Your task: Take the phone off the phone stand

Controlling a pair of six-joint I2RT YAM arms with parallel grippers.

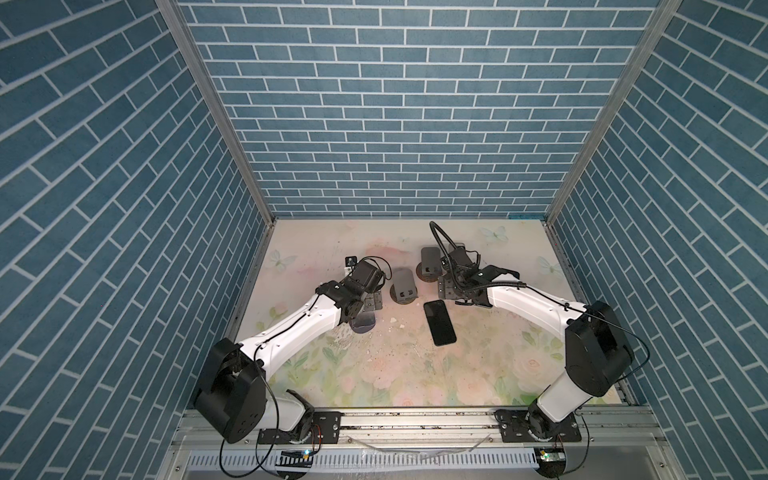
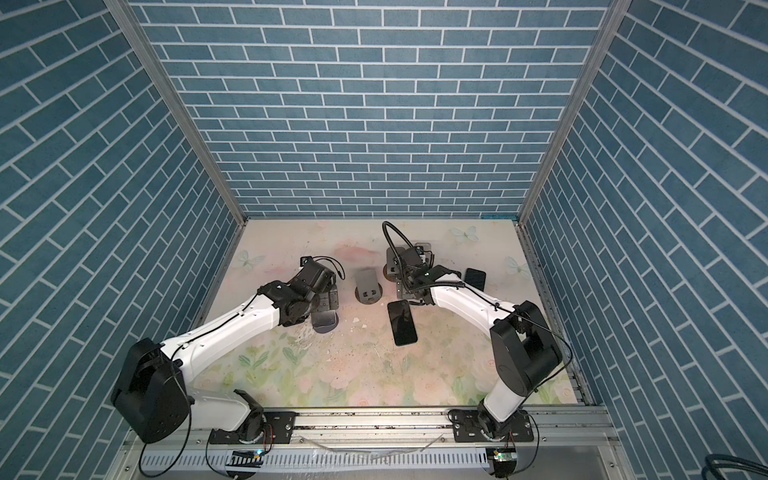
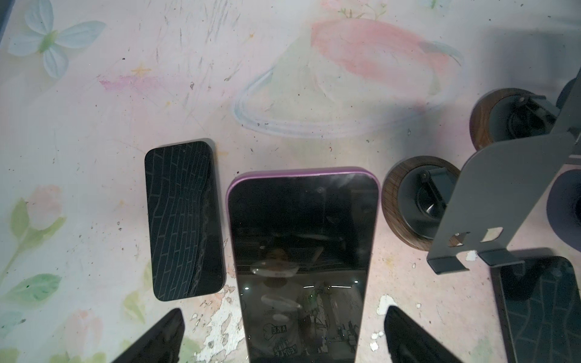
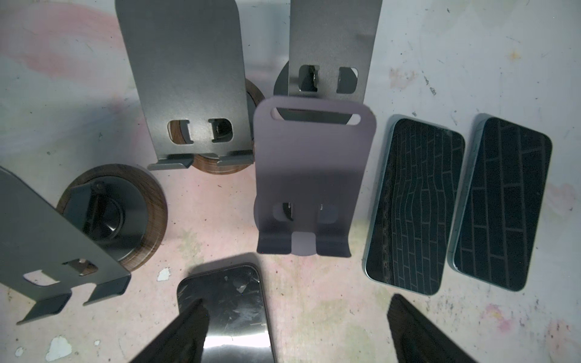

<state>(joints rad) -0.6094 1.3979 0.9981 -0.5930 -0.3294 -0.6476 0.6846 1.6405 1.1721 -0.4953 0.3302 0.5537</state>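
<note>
A phone (image 3: 301,251) with a purple rim and dark screen stands tilted up toward the left wrist camera; the phone stand under it is hidden there. My left gripper (image 3: 283,311) is open, with its black fingers (image 3: 163,336) on either side of the phone's lower half and a gap on each side. In a top view the phone on its stand (image 1: 365,323) shows only as a dark rounded shape beneath the left wrist. My right gripper (image 4: 297,300) is open above the table, one finger over a scratched phone (image 4: 229,311) that lies flat.
Empty stands crowd the middle: grey ones (image 4: 188,94) (image 4: 330,47) (image 4: 47,235) on round wood bases and a purple-grey one (image 4: 308,176). Two phones (image 4: 415,204) (image 4: 503,201) lie flat beside them. Another flat phone (image 3: 184,220) lies beside the standing one. Blue brick walls enclose the table.
</note>
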